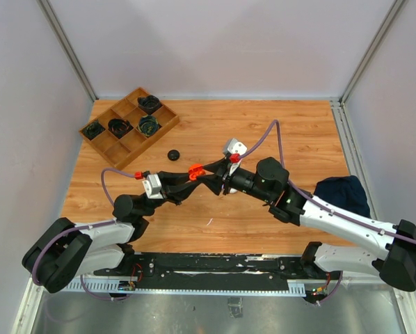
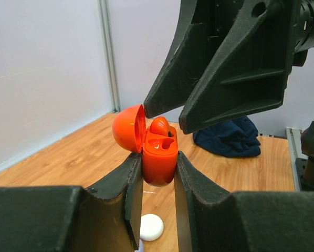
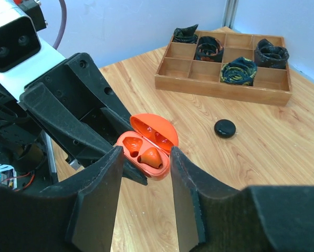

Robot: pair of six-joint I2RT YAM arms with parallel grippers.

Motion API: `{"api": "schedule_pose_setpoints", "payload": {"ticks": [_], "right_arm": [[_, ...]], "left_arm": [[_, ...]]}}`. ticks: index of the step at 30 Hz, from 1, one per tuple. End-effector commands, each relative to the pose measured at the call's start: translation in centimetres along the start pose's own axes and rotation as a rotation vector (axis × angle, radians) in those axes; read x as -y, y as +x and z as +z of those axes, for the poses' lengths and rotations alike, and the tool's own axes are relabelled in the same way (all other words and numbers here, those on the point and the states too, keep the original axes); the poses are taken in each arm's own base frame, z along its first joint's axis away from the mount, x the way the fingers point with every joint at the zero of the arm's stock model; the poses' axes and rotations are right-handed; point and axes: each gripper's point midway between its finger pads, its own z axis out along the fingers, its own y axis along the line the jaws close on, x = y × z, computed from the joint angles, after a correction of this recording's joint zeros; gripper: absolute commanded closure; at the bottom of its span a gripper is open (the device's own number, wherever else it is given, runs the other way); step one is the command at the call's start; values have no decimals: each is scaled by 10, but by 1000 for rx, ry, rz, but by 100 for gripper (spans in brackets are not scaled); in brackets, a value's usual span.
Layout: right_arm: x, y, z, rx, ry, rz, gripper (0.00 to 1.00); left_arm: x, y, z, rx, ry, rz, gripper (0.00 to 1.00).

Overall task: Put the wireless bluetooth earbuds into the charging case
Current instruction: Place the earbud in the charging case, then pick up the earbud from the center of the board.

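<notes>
Left end effector pinches the open orange case. Right end effector hangs spread around the proud earbud. Best nudge it straight down, gently, until flush.

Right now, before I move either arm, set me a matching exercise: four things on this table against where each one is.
Things:
1. orange charging case
2. orange earbud
3. black round case
4. rolled-up cloths

Places:
A. in the wooden tray
B. resting in the open case
C. on the bare table near the tray
D. clamped between the left gripper fingers

Pairs: 1-D, 2-B, 3-C, 4-A
</notes>
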Motion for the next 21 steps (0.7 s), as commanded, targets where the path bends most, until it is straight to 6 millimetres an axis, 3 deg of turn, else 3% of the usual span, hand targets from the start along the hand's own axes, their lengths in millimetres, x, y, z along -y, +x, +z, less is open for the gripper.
{"api": "schedule_pose_setpoints", "payload": {"ticks": [1, 7, 14, 21], "right_arm": [[5, -13, -8, 12, 47, -65, 57], [27, -16, -21, -55, 132, -108, 49], [81, 12, -42, -225, 295, -69, 40], [147, 53, -69, -419, 486, 37, 37]], "left_arm": [[4, -20, -1, 90, 10, 47, 100], [-1, -8, -9, 49, -31, 48, 100], [-6, 9, -23, -23, -82, 77, 100], [-12, 21, -32, -91, -115, 118, 100]]}}
